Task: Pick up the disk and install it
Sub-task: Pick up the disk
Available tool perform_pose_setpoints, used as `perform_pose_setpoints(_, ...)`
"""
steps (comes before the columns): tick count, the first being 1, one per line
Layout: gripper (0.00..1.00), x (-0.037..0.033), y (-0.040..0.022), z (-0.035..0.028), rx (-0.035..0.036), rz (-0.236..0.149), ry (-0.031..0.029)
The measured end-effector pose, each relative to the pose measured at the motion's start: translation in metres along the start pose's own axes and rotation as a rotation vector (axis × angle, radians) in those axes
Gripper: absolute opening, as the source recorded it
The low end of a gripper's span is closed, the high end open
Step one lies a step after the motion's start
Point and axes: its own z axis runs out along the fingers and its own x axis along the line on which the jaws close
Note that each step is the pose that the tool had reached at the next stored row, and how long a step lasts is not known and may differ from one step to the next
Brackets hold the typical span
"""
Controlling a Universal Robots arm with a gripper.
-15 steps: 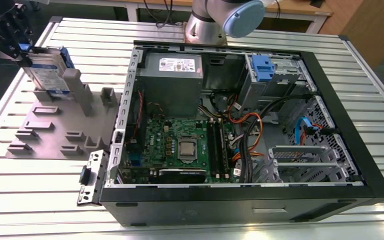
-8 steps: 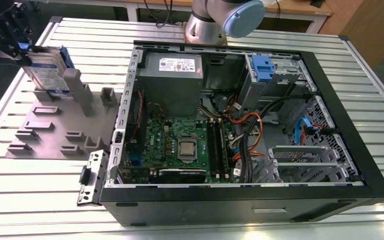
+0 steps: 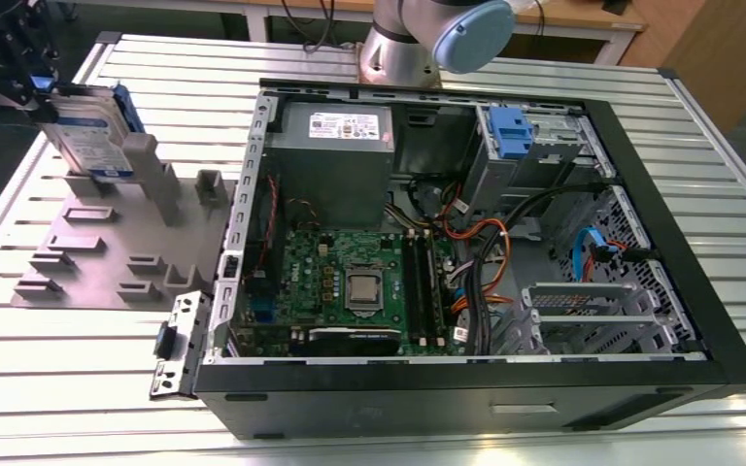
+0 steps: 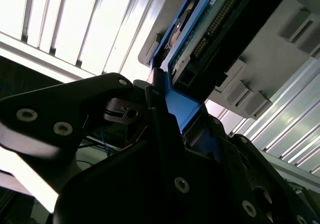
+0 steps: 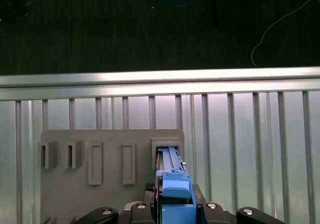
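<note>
The task was in its first part. In the exterior view the gripper [image 3: 39,95] stood at the far corner of the table [image 3: 88,408], on the exterior view's left, and it was closed on the upper end of the disk [image 3: 88,131]. The disk stood upright at the back slot of the grey holder [image 3: 101,252], with its label to the side. In the second wrist view the black fingers [image 4: 160,129] pressed on the blue rail of the disk [image 4: 210,27] from both sides, so I judged the grasp as made. In the first wrist view the blue end of the disk [image 5: 173,186] lay between the gripper [image 5: 175,206] parts, directly over the slot of the holder [image 5: 100,136]. I could not tell whether the lower end was already free from the slot.

The open computer case [image 3: 477,388] lay well apart, on the exterior view's right. Its drive bay [image 3: 542,136] at the far corner had no disk from this task in it. So the picking looked nearly done, while the carrying and the installing were not yet done.
</note>
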Motion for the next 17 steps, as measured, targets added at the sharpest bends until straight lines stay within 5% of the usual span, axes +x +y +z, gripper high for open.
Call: perform_pose_setpoints(17,0.36,-0.0002,0.0001,-0.0061,-0.0001,0.0,0.0001)
